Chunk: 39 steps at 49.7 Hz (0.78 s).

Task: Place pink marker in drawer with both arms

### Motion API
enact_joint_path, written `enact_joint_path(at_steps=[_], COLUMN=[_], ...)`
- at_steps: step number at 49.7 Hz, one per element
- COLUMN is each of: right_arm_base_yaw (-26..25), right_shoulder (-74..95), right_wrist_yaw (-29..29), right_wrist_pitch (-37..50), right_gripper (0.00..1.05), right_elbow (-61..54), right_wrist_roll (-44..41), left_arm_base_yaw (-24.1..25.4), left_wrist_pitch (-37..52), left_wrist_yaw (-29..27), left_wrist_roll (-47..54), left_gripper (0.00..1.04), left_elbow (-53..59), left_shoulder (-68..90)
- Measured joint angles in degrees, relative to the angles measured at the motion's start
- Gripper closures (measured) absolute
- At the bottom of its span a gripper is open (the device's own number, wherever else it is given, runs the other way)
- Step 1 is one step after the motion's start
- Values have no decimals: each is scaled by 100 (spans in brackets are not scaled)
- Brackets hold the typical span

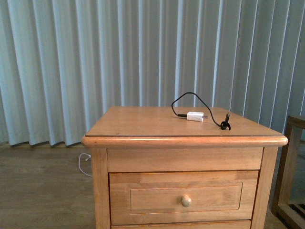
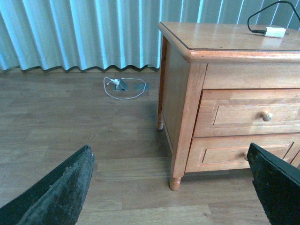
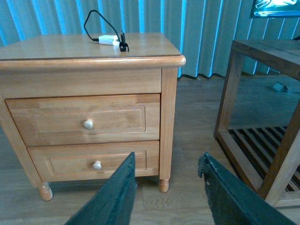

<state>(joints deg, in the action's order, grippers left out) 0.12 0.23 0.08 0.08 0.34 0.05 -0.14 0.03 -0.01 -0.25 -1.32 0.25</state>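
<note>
Drawer (image 1: 186, 198) is fully shut, knob (image 1: 186, 201) untouched. Pink marker isn't visible in any view; the nightstand top (image 1: 143, 125) holds only a white plug (image 1: 195, 116) with a black cable. Both arms hang back from the nightstand, left gripper (image 2: 171, 187) spread wide, right gripper (image 3: 165, 187) also apart, both empty. Judging from this, nothing's done yet: opening, picking and placing all remain.

Front cam faced nightstand (image 1: 186, 143) head-on, close, above counter edge; top drawer (image 1: 185, 198) at frame bottom. Left wrist cam sat low, off nightstand's left corner, farther back. Right wrist cam low, front-right. All three shared top drawer and white plug (image 1: 195, 116) on counter.
</note>
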Motion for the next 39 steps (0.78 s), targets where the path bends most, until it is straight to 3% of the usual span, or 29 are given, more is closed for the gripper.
enact_joint_path(at_steps=[11,39], right_arm_base_yaw=[0,0], right_shoulder=[0,0], right_wrist_yaw=[0,0], right_wrist_pitch=[-4,-4], right_gripper=[7,8], right_elbow=[0,0], right_wrist_roll=[2,2], left_arm_base_yaw=[0,0], left_wrist_pitch=[0,0], left_wrist_yaw=[0,0], left_wrist_roll=[0,0], left_gripper=[6,6], left_elbow=[0,0], left_shoulder=[0,0])
